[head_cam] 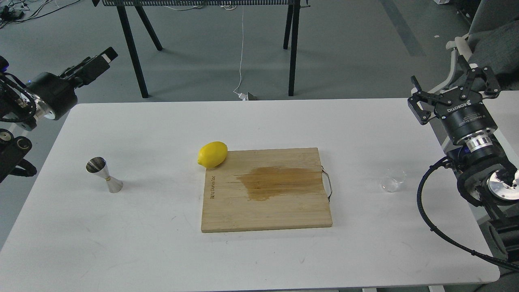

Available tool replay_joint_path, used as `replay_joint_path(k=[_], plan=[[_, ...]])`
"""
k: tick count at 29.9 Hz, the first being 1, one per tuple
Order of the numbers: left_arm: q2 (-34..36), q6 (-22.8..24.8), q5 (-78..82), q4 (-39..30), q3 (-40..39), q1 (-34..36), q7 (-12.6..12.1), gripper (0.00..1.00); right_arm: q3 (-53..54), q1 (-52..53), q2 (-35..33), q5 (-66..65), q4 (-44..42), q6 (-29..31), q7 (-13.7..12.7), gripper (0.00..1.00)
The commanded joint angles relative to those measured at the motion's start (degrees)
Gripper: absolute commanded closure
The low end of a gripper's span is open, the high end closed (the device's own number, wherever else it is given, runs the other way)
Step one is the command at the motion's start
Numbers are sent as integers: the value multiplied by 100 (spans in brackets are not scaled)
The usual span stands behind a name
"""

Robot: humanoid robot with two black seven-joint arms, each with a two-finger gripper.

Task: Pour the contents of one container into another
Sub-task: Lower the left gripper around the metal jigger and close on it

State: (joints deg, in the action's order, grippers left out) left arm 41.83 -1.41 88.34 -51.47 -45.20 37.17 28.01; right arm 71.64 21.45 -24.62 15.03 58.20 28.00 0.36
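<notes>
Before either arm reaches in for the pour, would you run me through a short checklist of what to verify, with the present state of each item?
1. Glass cup upright on the table, nothing touching it: ok.
2. Liquid in the cup: cannot tell, the glass is too clear.
3. Jigger standing upright, open end up: ok.
4. Right gripper open and empty, beyond the cup: ok.
5. Left gripper open: cannot tell, seen side-on.
6. Path between cup and jigger: not ok, the cutting board and lemon lie between them.
</notes>
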Motion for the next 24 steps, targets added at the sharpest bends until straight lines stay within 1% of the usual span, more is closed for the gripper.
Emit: replay_joint_path(k=[1,4,8,11,18,24], plan=[[89,-333,332,40,46,-183,-1,0,-1,0,1,0,-2,0,-1,1],[98,-675,622,93,46,-394,-1,0,-1,0,1,0,-2,0,-1,1],[177,-974,676,93,46,-719,-1,0,-9,0,-8,-9,-11,0,-1,1],[186,-1264,895,102,46,-816,-1,0,-18,8,-8,-9,-11,0,-9,1],[186,-1388,966,102,46,-1185,-1,0,-27,26,-17,-9,-11,0,-9,1],[151,-1617,966,102,46,-1484,-1,0,-36,26,-43,-9,-11,0,-9,1]])
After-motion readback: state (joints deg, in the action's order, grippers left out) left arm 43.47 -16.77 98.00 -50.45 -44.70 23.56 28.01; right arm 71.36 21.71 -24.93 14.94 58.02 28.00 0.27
